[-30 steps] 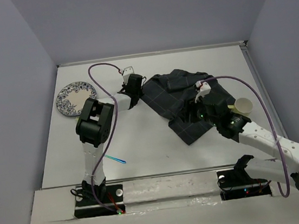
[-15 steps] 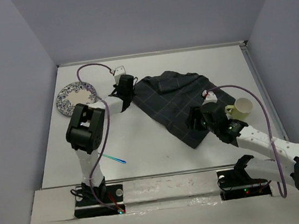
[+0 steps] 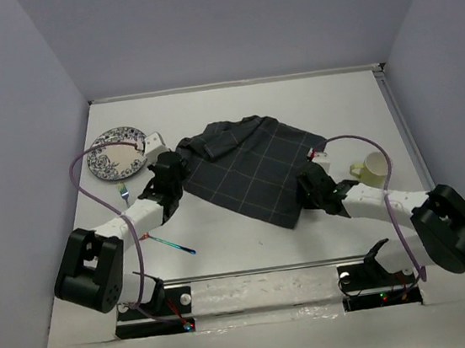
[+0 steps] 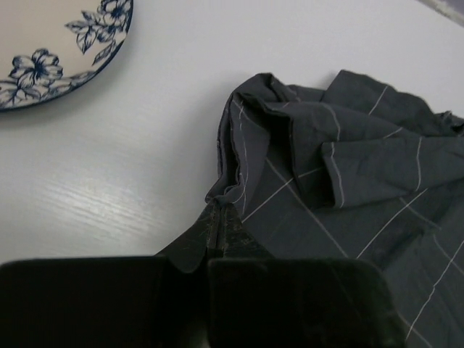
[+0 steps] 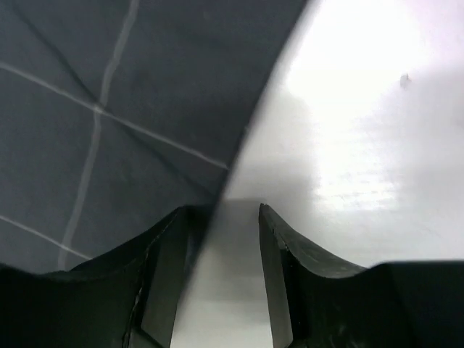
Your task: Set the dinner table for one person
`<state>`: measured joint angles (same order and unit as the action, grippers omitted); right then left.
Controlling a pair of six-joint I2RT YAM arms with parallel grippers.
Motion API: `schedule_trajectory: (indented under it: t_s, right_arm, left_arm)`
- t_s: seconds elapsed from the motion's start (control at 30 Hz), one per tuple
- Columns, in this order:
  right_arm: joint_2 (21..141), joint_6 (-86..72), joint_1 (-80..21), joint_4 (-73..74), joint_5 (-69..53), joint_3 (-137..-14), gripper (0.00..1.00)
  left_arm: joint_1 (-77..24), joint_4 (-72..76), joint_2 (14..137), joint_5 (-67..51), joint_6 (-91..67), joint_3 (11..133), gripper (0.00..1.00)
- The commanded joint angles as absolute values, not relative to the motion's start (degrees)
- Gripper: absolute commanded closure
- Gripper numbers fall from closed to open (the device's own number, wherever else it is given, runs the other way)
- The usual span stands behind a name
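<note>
The dark grey cloth with pale grid lines (image 3: pixel 253 165) lies spread on the white dinner table (image 3: pixel 249 240), still bunched at its far left. My left gripper (image 3: pixel 173 171) is shut on the cloth's left corner; in the left wrist view the fold (image 4: pixel 225 196) is pinched between the closed fingertips (image 4: pixel 217 228). My right gripper (image 3: pixel 308 190) is open at the cloth's near right edge. In the right wrist view the cloth (image 5: pixel 109 87) ends over the left finger (image 5: pixel 170 246), with bare table (image 5: pixel 362 145) between the jaws.
A blue-flowered plate (image 3: pixel 117 152) sits at the far left and also shows in the left wrist view (image 4: pixel 51 51). A pale yellow mug (image 3: pixel 371 169) stands right of the cloth. A small fork (image 3: pixel 122 190) and a teal-handled utensil (image 3: pixel 175 246) lie near my left arm.
My left gripper pulled the cloth's corner left and toward me. The cloth slid left and spread flatter. My right arm dropped low at the cloth's near right edge, away from the mug.
</note>
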<state>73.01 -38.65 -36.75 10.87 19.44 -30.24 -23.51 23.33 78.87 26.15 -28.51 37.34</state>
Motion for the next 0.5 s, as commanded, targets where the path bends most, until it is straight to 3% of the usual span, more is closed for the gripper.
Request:
schedule_trajectory:
  t_s: [0.0,0.07,0.17,0.27,0.33,0.37,0.4,0.47]
  right_arm:
    - [82.7,-39.1,-35.3,3.5,20.3,-36.6,0.65]
    - [86.2,-37.9,-32.9,0.7,20.2,-39.8,0.71]
    - [93.1,-35.7,-26.9,-3.6,15.3,-43.5,0.97]
    - [97.3,-31.2,-21.9,-4.0,16.5,-50.0,0.96]
    - [98.3,-28.2,-21.1,-3.3,16.4,-55.4,0.78]
    - [98.3,-25.4,-21.1,-2.1,16.7,-57.1,0.50]
    - [97.9,-24.6,-21.1,-0.3,16.6,-58.7,0.40]
    - [95.8,-25.0,-21.1,4.8,15.9,-58.7,0.34]
  left_arm:
    - [-23.8,27.3,74.3,26.0,-31.6,33.0,1.00]
    - [-24.1,27.5,72.4,24.9,-31.9,30.9,1.00]
    - [-24.9,27.5,69.5,23.6,-32.7,28.0,1.00]
    - [-25.7,27.3,66.2,22.5,-33.1,25.8,1.00]
    - [-25.8,27.0,64.4,22.2,-33.4,24.9,1.00]
    - [-25.8,26.7,62.9,22.3,-33.3,24.3,1.00]
    - [-25.7,26.4,62.1,22.3,-33.1,24.1,1.00]
    - [-25.8,26.1,60.4,22.7,-33.0,23.6,1.00]
